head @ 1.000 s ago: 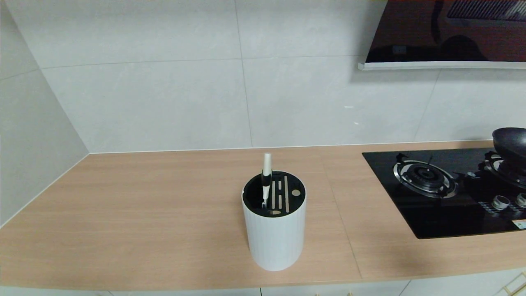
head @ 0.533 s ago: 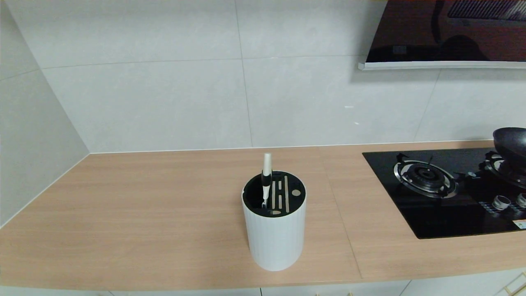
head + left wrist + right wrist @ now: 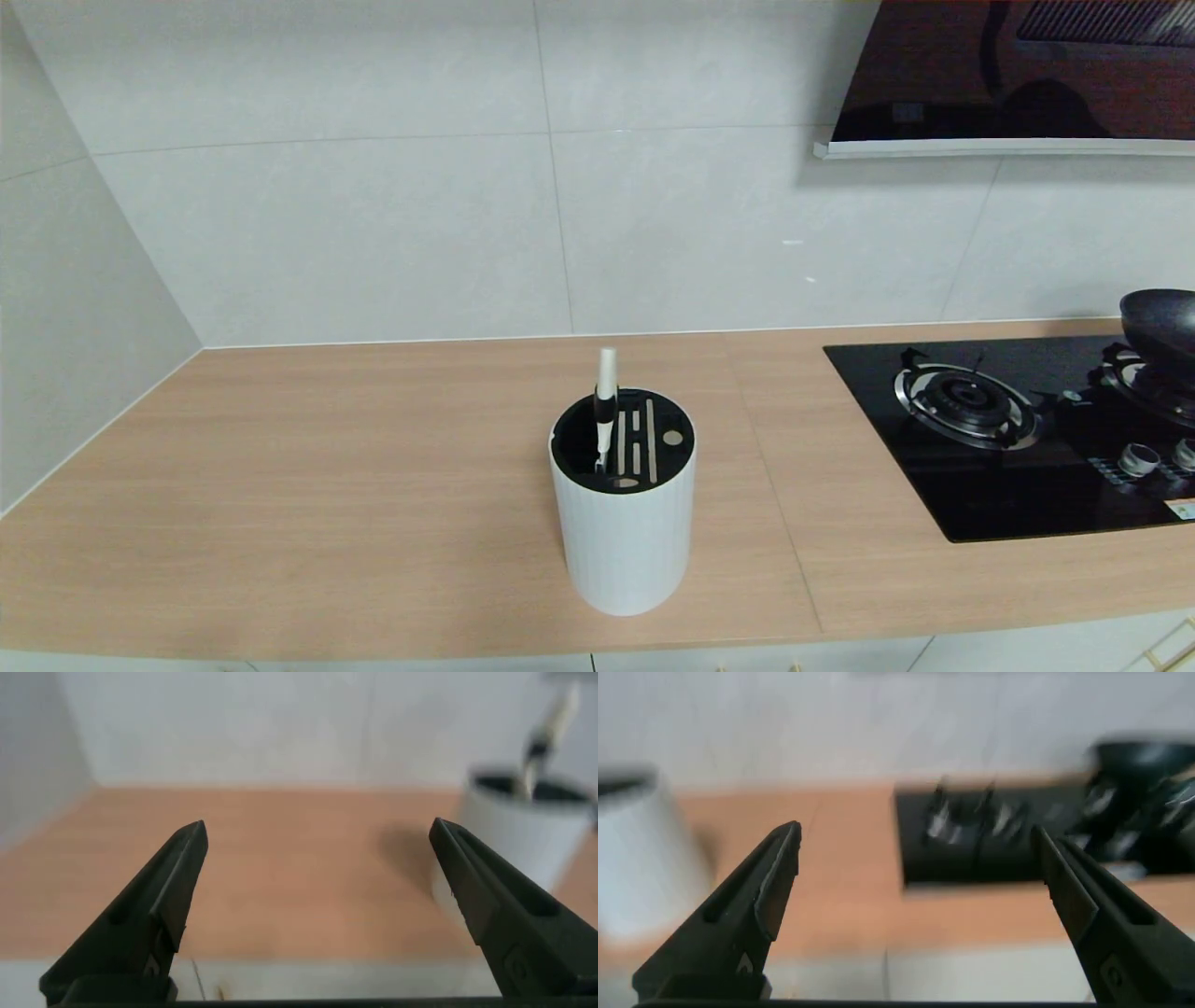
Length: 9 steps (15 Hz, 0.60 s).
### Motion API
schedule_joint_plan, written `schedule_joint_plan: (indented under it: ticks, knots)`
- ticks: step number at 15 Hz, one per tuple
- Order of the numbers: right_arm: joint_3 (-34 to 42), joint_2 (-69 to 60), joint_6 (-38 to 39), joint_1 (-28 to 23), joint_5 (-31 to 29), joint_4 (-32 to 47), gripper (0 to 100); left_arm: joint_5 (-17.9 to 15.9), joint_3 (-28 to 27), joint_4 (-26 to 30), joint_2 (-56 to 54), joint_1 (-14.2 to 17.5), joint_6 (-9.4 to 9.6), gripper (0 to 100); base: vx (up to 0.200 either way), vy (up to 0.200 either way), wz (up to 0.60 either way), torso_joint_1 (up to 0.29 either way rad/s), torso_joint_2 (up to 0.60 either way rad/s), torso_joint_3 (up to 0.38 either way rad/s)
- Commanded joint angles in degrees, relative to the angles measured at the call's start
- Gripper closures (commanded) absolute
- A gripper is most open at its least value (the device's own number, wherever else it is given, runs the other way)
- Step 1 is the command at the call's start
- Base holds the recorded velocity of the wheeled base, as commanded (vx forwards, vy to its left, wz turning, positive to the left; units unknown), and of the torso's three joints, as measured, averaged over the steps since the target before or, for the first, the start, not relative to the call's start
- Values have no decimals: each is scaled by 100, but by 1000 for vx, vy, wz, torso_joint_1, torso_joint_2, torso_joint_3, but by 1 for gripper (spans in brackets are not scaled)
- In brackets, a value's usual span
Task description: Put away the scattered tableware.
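Utensil (image 3: 605, 401) upright in white holder (image 3: 624, 541) on counter (image 3: 327, 467) | left hand (image 3: 319, 826) spread wide | right hand (image 3: 916, 829) spread wide

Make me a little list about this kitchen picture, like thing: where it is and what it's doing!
holder: white, round, upright on the wooden counter
utensil: one, with a white and black handle, standing in the holder
stove: black gas one, set in the counter's right side
pot: dark, on the stove's right burner
left gripper: open, holding nothing
right gripper: open, holding nothing
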Motion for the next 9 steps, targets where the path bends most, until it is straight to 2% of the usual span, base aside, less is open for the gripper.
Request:
schedule_joint_plan:
  ticks: [1, 2, 3, 4, 5, 6, 9]
  knots:
    - [27, 5, 1, 2, 5, 81, 0, -103, 51, -28, 11, 0, 79, 0, 0, 0, 0, 0, 0, 0]
    - [27, 5, -7, 2, 5, 81, 0, -6, 51, 7, 11, 0, 431, 0, 0, 0, 0, 0, 0, 0]
    - [27, 5, 1, 2, 5, 72, 0, 222, 51, 288, 11, 0, 835, 0, 0, 0, 0, 0, 0, 0]
    - [27, 5, 10, 2, 5, 72, 0, 231, 42, 385, 11, 0, 703, 0, 0, 0, 0, 0, 0, 0]
    - [27, 5, 10, 2, 5, 72, 0, 214, 51, 323, 11, -9, 352, 0, 0, 0, 0, 0, 0, 0]
    - [27, 5, 1, 2, -4, 72, 0, 222, 51, 315, 11, 0, 255, 0, 0, 0, 0, 0, 0, 0]
    - [27, 5, -16, 2, 92, 72, 0, 231, 51, 306, 11, 0, 211, 0, 0, 0, 0, 0, 0, 0]
